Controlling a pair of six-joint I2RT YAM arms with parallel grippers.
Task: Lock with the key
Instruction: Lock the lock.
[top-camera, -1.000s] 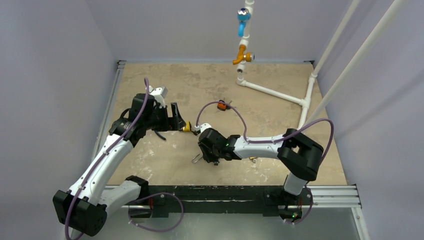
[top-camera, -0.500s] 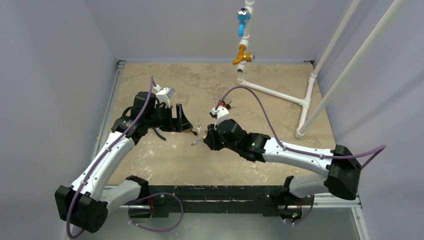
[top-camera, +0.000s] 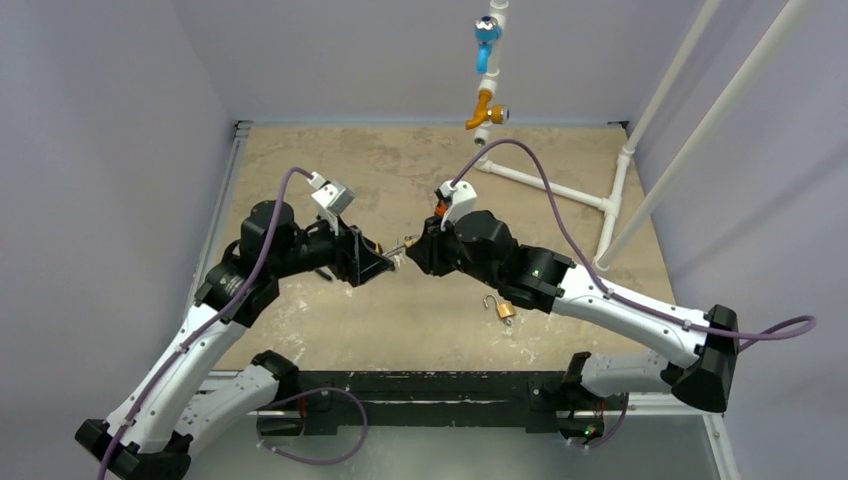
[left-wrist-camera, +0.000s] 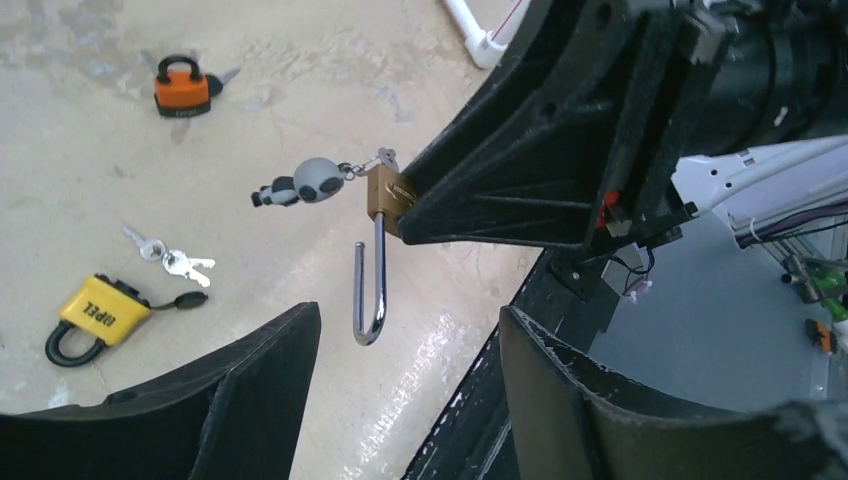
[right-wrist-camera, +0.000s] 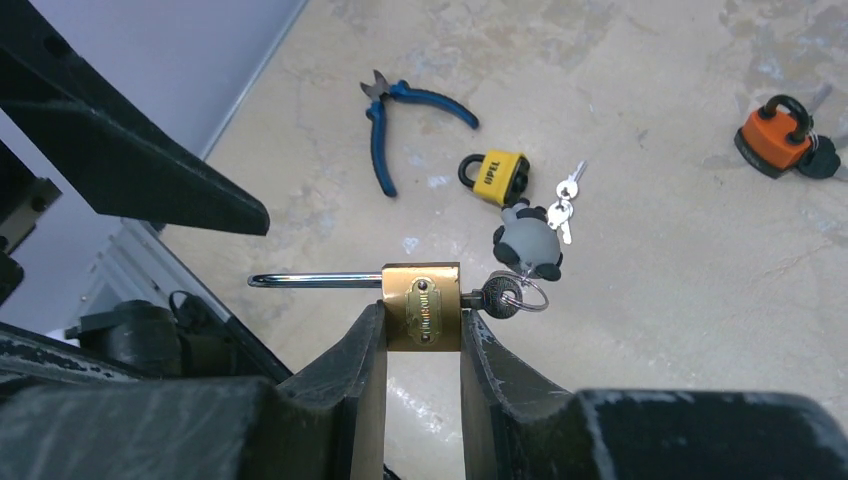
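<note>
Within right gripper (right-wrist-camera: 422, 318): brass padlock (right-wrist-camera: 422, 298), clamped tight, shackle unlatched (key (right-wrist-camera: 497, 297) inserted). Facing it, left gripper (left-wrist-camera: 410, 318): fingers spread wide.

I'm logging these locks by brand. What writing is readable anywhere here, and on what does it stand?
"OPEL": on the yellow padlock.
Brass padlock in the right claw: the engraved plate is too small to read.
Orange padlock: the marking is blurred and unreadable.

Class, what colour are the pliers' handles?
Blue; the pliers show best in the right wrist view.
</note>
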